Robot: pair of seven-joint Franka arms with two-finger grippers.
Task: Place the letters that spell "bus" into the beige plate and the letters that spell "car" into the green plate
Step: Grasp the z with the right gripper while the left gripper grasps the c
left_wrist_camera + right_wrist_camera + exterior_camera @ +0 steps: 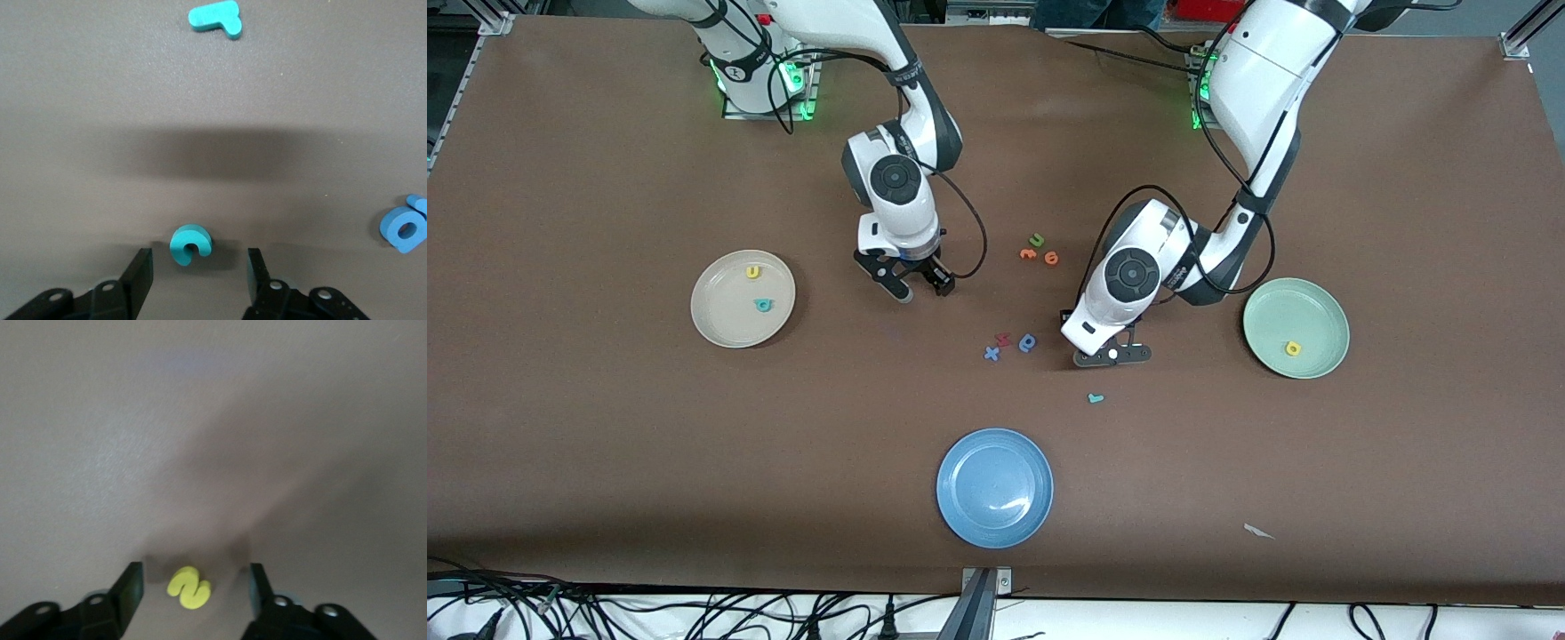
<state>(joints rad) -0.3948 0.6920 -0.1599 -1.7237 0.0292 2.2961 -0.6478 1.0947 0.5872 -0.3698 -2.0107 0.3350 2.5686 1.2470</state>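
The beige plate (720,324) holds a yellow u (753,272) and a teal b (763,305). The green plate (1307,307) holds a yellow a (1293,348). My right gripper (923,290) (195,585) is low over the table beside the beige plate. It is open, and a yellow s (189,587) lies flat between its fingers, untouched. My left gripper (1112,356) (198,268) is open and low over the table's middle. A teal c (191,244) lies just off its fingertips with a gap on each side. A teal r (1096,398) (215,17) lies nearer the front camera.
A blue plate (994,487) sits near the front edge. A blue x, a red s and a blue round letter (1028,342) (405,229) lie beside the left gripper. Orange letters and a green u (1037,240) lie between the arms. A white scrap (1258,531) lies near the front edge.
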